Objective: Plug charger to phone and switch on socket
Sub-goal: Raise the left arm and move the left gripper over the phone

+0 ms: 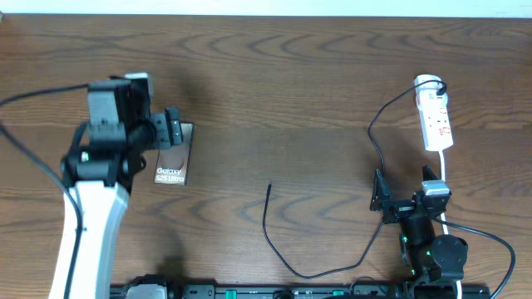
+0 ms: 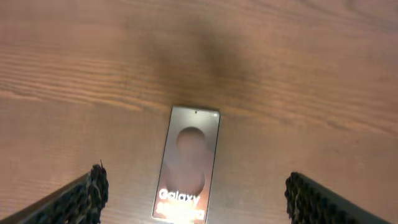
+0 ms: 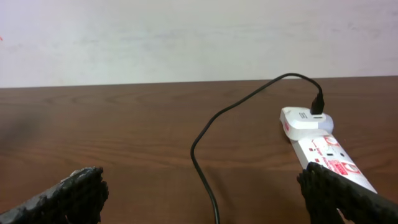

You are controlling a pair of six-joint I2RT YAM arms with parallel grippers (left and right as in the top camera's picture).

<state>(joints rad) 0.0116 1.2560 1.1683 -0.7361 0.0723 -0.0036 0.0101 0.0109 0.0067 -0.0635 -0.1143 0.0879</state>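
The phone [image 1: 174, 162] lies flat at the left, screen up with white Galaxy lettering. My left gripper [image 1: 172, 129] hovers over its far end, open and empty. In the left wrist view the phone [image 2: 191, 155] lies between the spread fingers [image 2: 198, 184], untouched. The charger cable [image 1: 283, 253] runs from the white socket strip [image 1: 435, 116] past my right arm and loops along the front edge. Its free plug tip [image 1: 269, 186] lies on the table mid-front. My right gripper [image 1: 402, 189] is open and empty. The cable [image 3: 205, 134] passes beneath its left finger, and the socket [image 3: 329, 152] lies beside the right finger.
A white adapter [image 3: 305, 121] sits on the strip's far end with the black cable plugged into it. The strip's white cord [image 1: 444, 178] runs toward my right arm base. A pale wall [image 3: 186, 37] stands behind the table's far edge.
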